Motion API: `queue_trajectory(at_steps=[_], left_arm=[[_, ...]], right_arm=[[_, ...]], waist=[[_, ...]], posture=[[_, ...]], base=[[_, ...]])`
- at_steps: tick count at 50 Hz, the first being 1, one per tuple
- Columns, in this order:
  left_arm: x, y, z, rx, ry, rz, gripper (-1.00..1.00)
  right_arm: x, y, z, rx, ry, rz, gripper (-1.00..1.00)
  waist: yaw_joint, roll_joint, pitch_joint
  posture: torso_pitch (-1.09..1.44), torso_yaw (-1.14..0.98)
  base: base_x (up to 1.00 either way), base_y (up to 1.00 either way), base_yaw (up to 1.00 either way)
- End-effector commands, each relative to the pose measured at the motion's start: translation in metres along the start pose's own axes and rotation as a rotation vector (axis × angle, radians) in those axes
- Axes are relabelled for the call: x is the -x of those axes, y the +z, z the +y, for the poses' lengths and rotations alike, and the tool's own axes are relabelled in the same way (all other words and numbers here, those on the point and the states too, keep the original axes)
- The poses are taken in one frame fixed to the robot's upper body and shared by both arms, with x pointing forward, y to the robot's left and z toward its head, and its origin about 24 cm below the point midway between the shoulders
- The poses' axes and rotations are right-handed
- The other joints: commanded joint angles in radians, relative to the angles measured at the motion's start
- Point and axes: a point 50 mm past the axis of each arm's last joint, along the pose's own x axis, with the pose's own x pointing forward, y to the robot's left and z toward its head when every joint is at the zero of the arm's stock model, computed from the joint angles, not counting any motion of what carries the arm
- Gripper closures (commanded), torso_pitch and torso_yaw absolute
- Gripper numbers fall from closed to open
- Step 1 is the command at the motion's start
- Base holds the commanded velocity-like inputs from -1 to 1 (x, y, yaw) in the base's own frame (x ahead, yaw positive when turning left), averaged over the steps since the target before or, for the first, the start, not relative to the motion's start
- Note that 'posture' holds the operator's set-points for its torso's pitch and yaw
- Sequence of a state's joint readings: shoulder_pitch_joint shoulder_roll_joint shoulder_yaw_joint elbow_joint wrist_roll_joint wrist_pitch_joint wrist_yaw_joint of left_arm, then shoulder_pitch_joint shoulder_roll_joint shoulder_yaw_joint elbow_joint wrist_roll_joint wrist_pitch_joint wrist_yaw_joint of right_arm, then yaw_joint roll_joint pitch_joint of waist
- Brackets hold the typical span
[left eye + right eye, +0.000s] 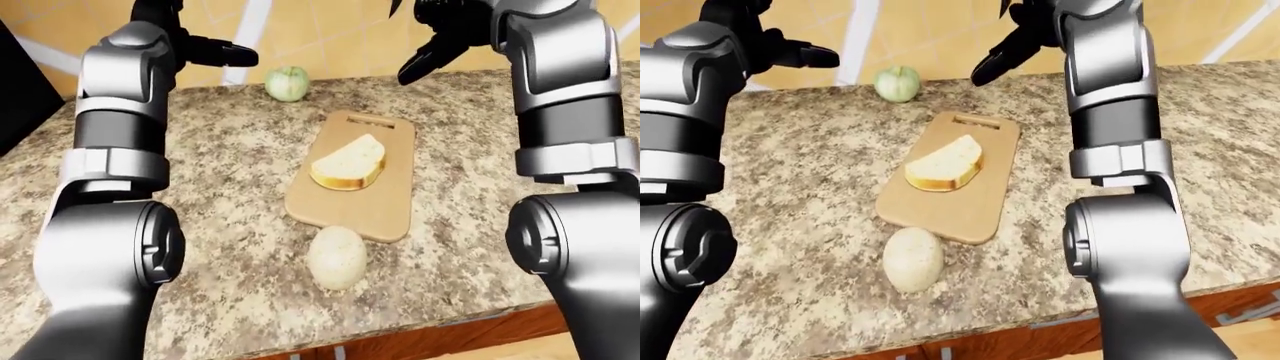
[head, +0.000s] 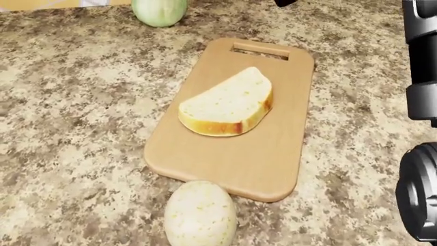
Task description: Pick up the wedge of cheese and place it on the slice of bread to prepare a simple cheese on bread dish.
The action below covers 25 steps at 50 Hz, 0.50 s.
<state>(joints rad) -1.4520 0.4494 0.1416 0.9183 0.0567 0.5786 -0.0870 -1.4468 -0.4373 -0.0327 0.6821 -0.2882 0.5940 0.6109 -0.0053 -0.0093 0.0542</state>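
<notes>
- The head view looks steeply down, close to the granite counter [image 2: 75,102]; the cutting board [image 2: 232,159] fills its centre.
- The left-eye view sits farther back, looking forward and down between both raised arms, with the tiled wall [image 1: 330,37] along the top.
- The right-eye view shows nearly the same scene, shifted leftward in frame.
- All three share the board and the bread slice [image 2: 227,104].

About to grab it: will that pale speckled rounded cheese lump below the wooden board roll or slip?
The pale speckled rounded cheese lump looks domed and smooth, so it may slip from fingers. It stands upright by the wooden cutting board; a nudge could tip it.
</notes>
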Motion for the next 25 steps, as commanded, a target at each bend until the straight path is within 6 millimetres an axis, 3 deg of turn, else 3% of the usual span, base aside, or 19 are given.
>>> queue_trajectory(at_steps=[1,9,16,25], left_arm=[[0.006,0.026,0.004,0.002,0.014,-0.105,-1.0],[0.005,0.027,0.002,0.003,0.014,-0.103,-1.0],[0.006,0.029,0.003,0.004,0.016,-0.105,-1.0],[0.004,0.024,0.002,0.007,0.014,-0.1,-1.0]], right_arm=[[0.01,0.023,-0.013,0.066,-0.031,-0.067,-1.0],[0.004,0.036,-0.011,0.219,0.008,-0.085,-1.0],[0.006,0.062,0.003,0.344,0.083,-0.115,-1.0],[0.003,0.081,0.048,0.476,0.23,-0.155,-1.0]], waist=[[-0.002,0.005,-0.036],[-0.005,0.015,-0.03],[-0.011,0.024,-0.027],[-0.015,0.029,-0.024]], posture=[[0.0,0.0],[0.0,0.0],[0.0,0.0],[0.0,0.0]], base=[[0.0,0.0,0.0],[0.0,0.0,0.0],[0.0,0.0,0.0],[0.0,0.0,0.0]])
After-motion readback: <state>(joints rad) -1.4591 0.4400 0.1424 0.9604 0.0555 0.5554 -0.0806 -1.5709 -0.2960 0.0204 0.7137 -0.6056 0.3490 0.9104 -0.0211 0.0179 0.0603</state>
